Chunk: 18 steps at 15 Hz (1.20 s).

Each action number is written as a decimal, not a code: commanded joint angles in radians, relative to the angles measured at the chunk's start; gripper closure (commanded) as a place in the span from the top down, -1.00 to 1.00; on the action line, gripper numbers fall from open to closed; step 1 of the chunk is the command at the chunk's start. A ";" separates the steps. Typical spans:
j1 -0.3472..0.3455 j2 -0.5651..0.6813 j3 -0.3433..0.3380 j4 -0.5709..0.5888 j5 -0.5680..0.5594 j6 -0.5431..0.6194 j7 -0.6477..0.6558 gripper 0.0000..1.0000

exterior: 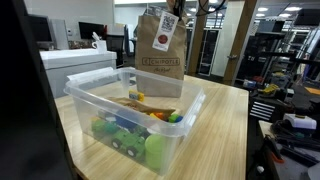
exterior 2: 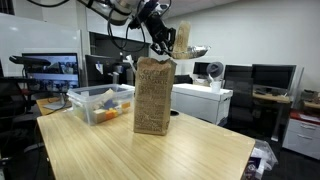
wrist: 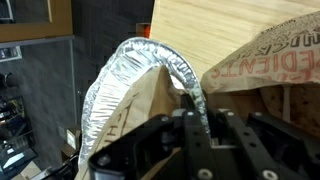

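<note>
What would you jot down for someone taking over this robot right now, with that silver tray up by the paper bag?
Gripper: shut on the foil tray, held in the air level with the bag's top; the wrist view shows it clamped at the tray's edge.
Paper bag: upright on the wooden table, under the gripper.
Clear bin: on the same table, apart from the bag, with toys inside.
Done: the tray is gripped and off the table.
Left: the tray is not yet set down anywhere, neither in the bag nor in the bin.
</note>
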<state>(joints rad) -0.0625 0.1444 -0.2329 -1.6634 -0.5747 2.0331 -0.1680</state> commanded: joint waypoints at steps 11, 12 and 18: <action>-0.008 -0.154 0.105 -0.180 0.038 0.119 0.009 -0.94; -0.008 -0.166 0.112 -0.201 0.045 0.139 0.008 -0.94; -0.010 -0.211 0.126 -0.293 0.144 0.271 -0.038 -0.94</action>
<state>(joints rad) -0.0616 -0.0230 -0.1147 -1.8970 -0.4747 2.2447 -0.1694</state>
